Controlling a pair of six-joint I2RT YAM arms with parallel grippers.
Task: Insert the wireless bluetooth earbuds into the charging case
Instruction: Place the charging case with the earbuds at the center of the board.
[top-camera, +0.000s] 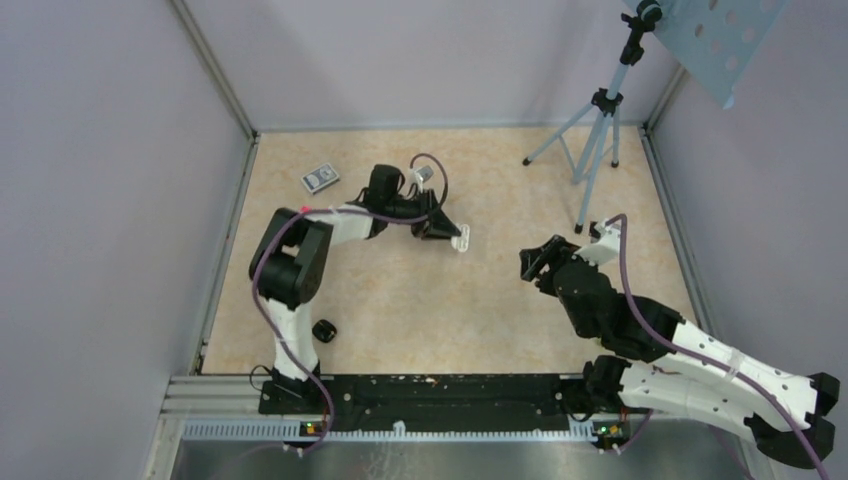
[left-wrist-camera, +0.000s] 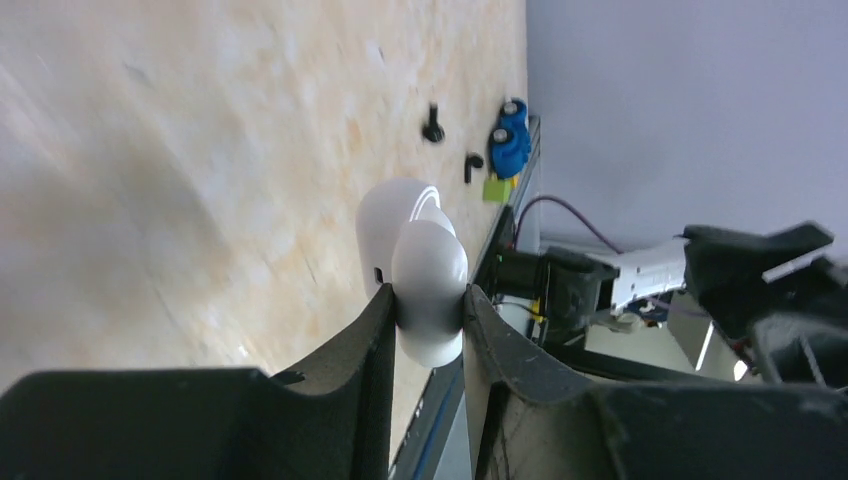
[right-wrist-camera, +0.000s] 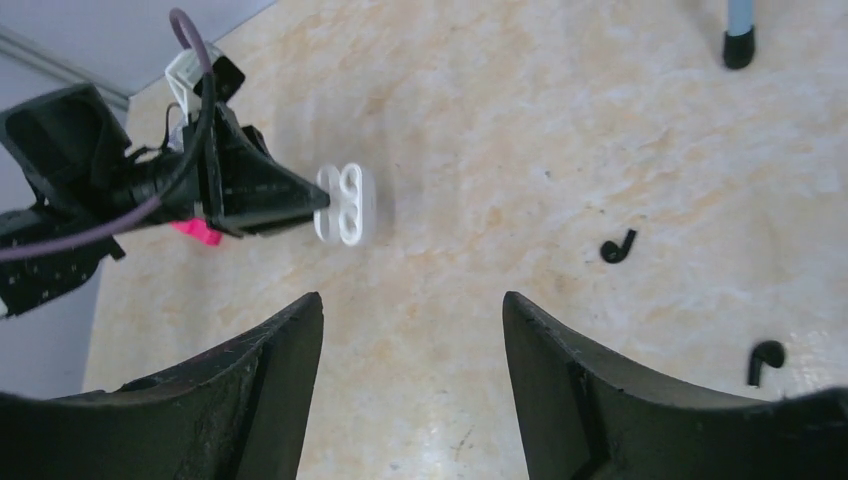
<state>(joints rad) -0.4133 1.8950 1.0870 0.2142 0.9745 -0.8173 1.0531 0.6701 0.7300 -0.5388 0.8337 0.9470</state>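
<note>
Clamping the white charging case (left-wrist-camera: 405, 225), the left gripper (left-wrist-camera: 428, 292) is presenting it; the right gripper (right-wrist-camera: 410, 330) is hovering spread open; black earbuds (right-wrist-camera: 618, 247) are lying right of the case; centring squarely over one bud matters.

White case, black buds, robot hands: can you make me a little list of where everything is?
left hand: shut on white case
white case: open, slots look empty
right hand: open, holding nothing
black buds: two, lying on table, apart from white case
</note>
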